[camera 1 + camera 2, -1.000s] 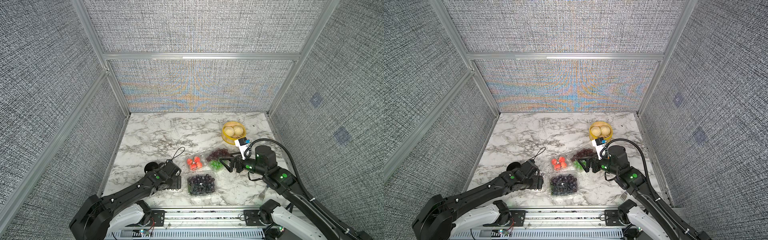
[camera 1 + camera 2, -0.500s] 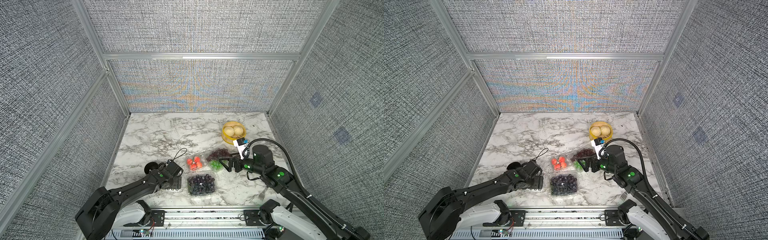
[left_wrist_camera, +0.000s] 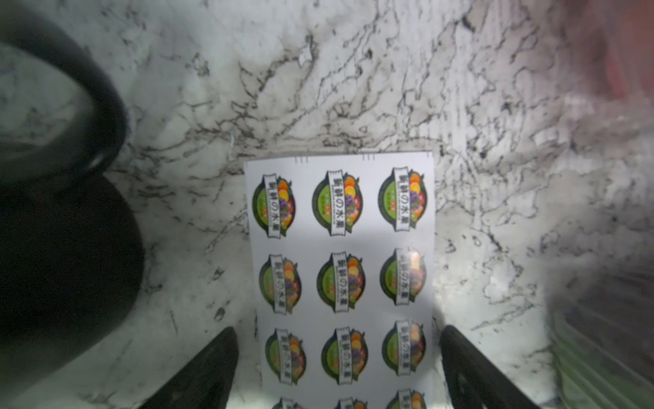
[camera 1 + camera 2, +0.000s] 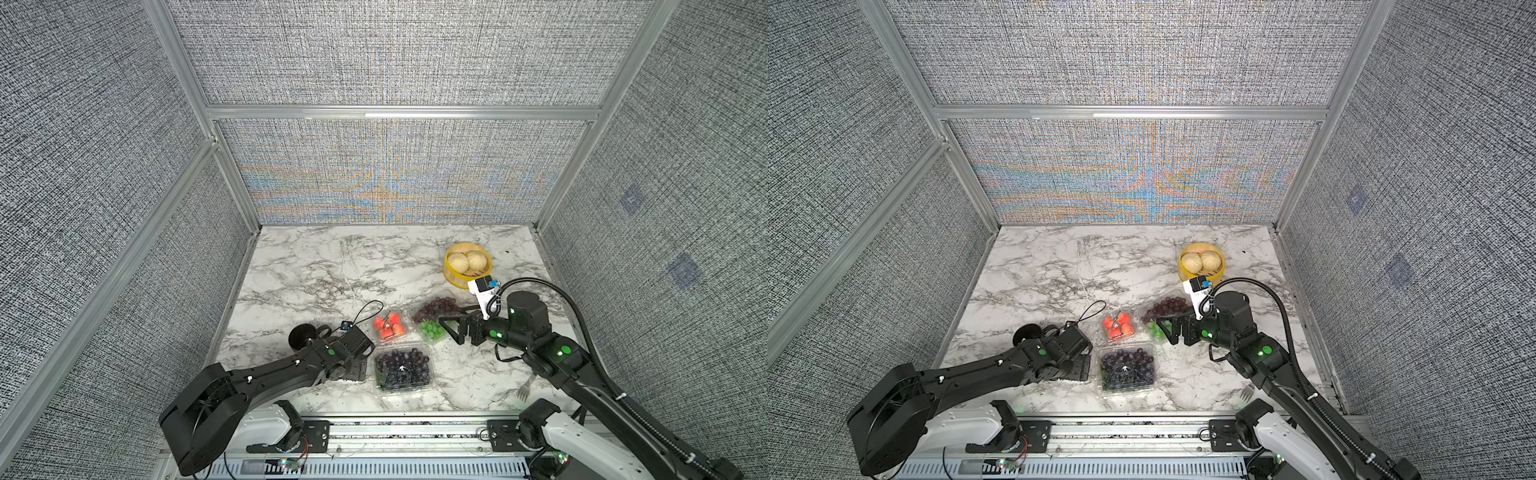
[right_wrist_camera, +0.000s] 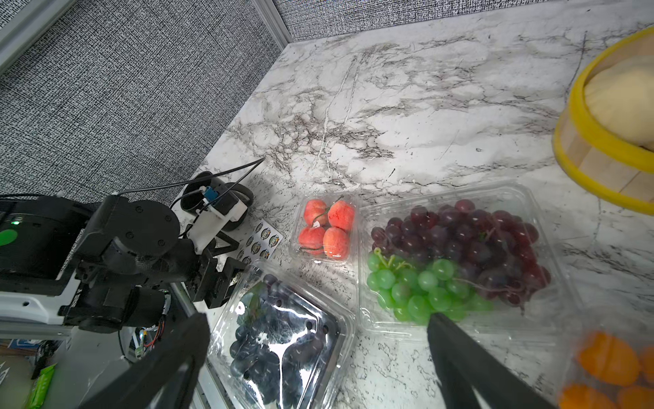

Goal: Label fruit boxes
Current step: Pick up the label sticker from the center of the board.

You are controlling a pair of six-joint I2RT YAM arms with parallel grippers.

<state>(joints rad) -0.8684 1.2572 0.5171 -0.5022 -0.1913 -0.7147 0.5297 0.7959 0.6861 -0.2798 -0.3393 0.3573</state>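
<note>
Four clear fruit boxes sit near the front of a marble counter [image 4: 332, 266]: a small red-fruit box [image 4: 389, 327], a purple-and-green grape box [image 4: 434, 318], a larger dark grape box [image 4: 402, 371] closest to the front edge, and an orange-fruit box [image 5: 615, 368] seen only at the edge of the right wrist view. A yellow steamer basket [image 4: 467, 262] of buns stands farther back. The left gripper [image 3: 336, 368] hovers low over a white sticker sheet [image 3: 341, 269] lying flat beside the red-fruit box, fingers apart on either side of the sheet, holding nothing. The right gripper [image 4: 451, 328] hangs over the green end of the grape box, fingers wide apart and empty. The boxes look light, thin and glossy, likely to slide or dent; a steadying hold at a rim or side wall seems safest. The stickers look thin and floppy, best lifted by an edge
</note>
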